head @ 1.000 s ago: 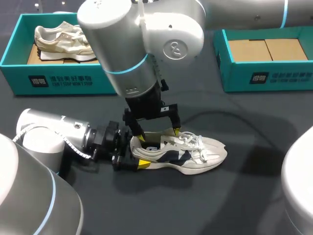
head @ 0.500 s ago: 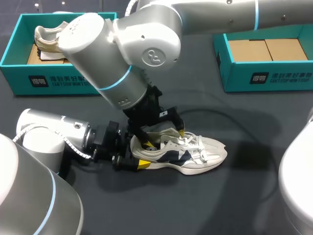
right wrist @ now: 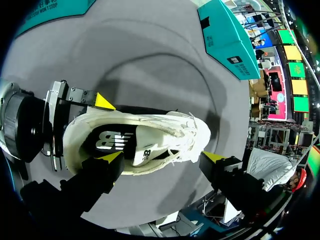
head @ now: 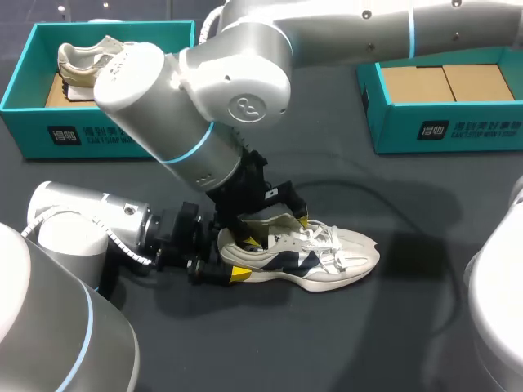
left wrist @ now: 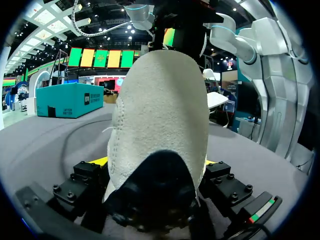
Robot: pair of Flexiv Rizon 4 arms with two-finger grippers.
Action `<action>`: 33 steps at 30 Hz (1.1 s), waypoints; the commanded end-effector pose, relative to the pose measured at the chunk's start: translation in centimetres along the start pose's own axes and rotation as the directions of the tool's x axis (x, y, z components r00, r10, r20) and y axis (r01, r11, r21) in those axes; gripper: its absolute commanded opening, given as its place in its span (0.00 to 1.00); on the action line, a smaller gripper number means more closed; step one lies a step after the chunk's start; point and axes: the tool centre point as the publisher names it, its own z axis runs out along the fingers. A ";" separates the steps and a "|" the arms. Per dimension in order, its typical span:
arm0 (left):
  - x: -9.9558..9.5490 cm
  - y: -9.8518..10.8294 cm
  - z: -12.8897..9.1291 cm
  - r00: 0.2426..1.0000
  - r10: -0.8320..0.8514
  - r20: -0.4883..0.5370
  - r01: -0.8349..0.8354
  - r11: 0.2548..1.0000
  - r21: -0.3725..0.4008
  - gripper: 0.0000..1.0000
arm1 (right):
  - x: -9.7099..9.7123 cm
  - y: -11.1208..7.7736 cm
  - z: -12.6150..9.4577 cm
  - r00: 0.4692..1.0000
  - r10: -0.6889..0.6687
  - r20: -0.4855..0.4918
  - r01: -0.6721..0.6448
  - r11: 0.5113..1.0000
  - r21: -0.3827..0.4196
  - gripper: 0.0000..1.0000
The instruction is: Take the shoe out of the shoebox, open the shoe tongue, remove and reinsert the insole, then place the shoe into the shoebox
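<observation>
A white and navy shoe point(head: 327, 255) lies on its sole on the dark table, toe to the right. My left gripper point(head: 227, 255) lies low on the table at the heel, shut on the shoe, whose heel point(left wrist: 160, 125) fills the space between its fingers. My right arm reaches across from the upper right. Its gripper point(head: 274, 231) hangs open over the shoe's mouth, one finger by the heel opening and the other by the laces. In the right wrist view my right gripper point(right wrist: 161, 156) spans the shoe point(right wrist: 150, 135), and the printed insole point(right wrist: 107, 141) shows inside.
A teal shoebox point(head: 98, 131) at the back left holds another pale shoe point(head: 102, 65). A second teal shoebox point(head: 445, 122) at the back right shows only its cardboard floor. A thin shadow curves over the table behind the shoe.
My right arm's wrist has swung left and tilted, and its fingers have sunk closer to the shoe's mouth. The left gripper and the shoe have stayed put.
</observation>
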 end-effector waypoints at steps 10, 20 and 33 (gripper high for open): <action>0.0 0.1 0.0 1.000 0.000 0.001 0.000 1.000 -0.003 0.00 | -0.5 -0.2 2.0 0.948 0.316 -0.036 -0.317 0.948 -0.015 1.00; 0.0 0.1 0.0 1.000 0.000 0.001 0.000 1.000 -0.003 0.00 | -0.9 -0.3 3.6 0.942 0.328 -0.070 -0.331 0.944 -0.024 1.00; 0.0 0.1 0.0 1.000 0.000 0.001 0.000 1.000 -0.003 0.00 | -2.4 0.4 3.5 0.944 0.322 -0.076 -0.325 0.945 -0.026 0.80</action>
